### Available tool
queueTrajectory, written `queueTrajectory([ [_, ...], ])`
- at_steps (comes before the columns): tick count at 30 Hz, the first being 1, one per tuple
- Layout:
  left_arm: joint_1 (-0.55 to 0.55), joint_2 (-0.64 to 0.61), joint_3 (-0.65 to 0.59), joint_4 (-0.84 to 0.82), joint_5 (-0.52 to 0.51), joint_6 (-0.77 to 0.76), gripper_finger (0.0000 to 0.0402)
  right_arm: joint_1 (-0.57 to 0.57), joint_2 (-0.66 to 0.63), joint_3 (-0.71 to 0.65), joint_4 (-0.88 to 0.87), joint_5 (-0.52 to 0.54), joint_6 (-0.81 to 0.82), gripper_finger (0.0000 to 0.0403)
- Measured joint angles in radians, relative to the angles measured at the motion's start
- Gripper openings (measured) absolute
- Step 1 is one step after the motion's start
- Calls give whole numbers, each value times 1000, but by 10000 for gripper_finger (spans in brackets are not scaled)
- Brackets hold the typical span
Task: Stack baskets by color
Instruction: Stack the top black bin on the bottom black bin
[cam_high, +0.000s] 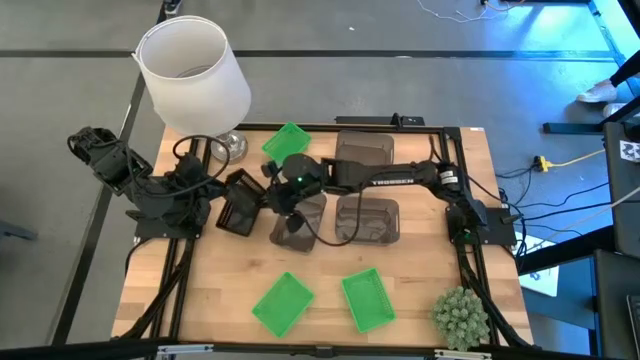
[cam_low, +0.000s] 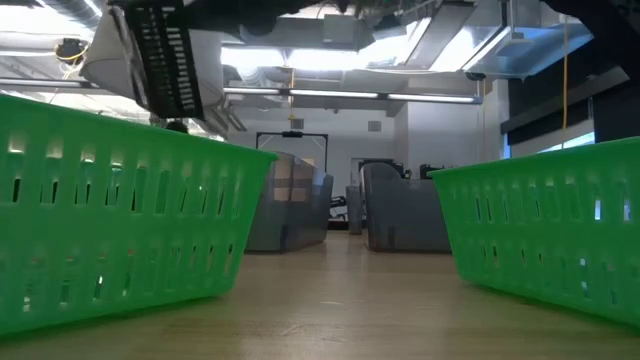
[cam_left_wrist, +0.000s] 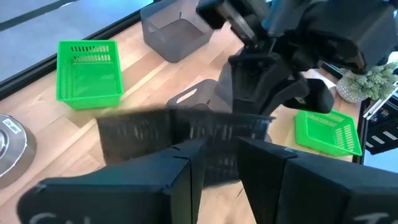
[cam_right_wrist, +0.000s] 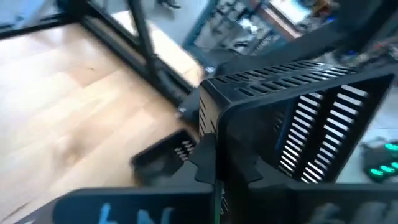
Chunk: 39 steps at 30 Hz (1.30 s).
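Note:
A black basket (cam_high: 240, 205) hangs tilted above the table's left middle, between both grippers; it also shows high in the low view (cam_low: 165, 60). My left gripper (cam_left_wrist: 214, 146) comes at it from the left. My right gripper (cam_high: 275, 205) reaches across from the right. Three smoky grey baskets rest on their bottoms: one under the right gripper (cam_high: 300, 225), one beside it (cam_high: 368, 220), one farther back (cam_high: 365, 150). Three green baskets sit on the wood: one at the back (cam_high: 290, 140) and two near the front (cam_high: 282, 303) (cam_high: 367, 298). My left gripper has the black basket just beyond its two part-open fingers, coming slanting down from the table's left. The basket is lifted clear and tilted. My right gripper is shut on the basket's rim at a corner (cam_right_wrist: 208, 134), pinched between its fingers, coming from the table's right.
A white lampshade (cam_high: 195, 75) on a metal base (cam_high: 228, 148) stands at the back left. A round green plant ball (cam_high: 460, 315) sits at the front right corner. A small dark slotted piece (cam_right_wrist: 161, 158) shows below the held basket. Bare wood lies at the front middle.

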Motion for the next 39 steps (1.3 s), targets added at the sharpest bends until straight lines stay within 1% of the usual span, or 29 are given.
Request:
queueTrajectory([
  [3, 0, 0, 0, 0, -28, 0, 82, -9, 22, -16, 3, -60, 2, 4],
  [5, 0, 0, 0, 0, -49, 0, 82, -11, 49, -17, 12, -64, 1, 4],
  [10, 0, -9, -1, 0, -51, 5, 82, -9, 107, -17, 109, -68, -1, 4],
  [14, 0, -9, -1, 0, -50, 5, 82, -12, 140, -17, 116, -67, -26, 4],
  [21, 0, -15, -1, 0, -49, 5, 82, -23, 153, -17, 79, -33, -117, 4],
  [31, 0, -14, -1, 0, -48, 6, 82, -80, 154, -17, 53, -22, -136, 4],
  [36, 0, -15, -1, 0, -51, 6, 82, -87, 153, -17, 28, -41, -137, 4],
  [39, 0, -15, -1, -1, -51, 6, 82, -86, 154, -17, 13, -41, -165, 4],
])
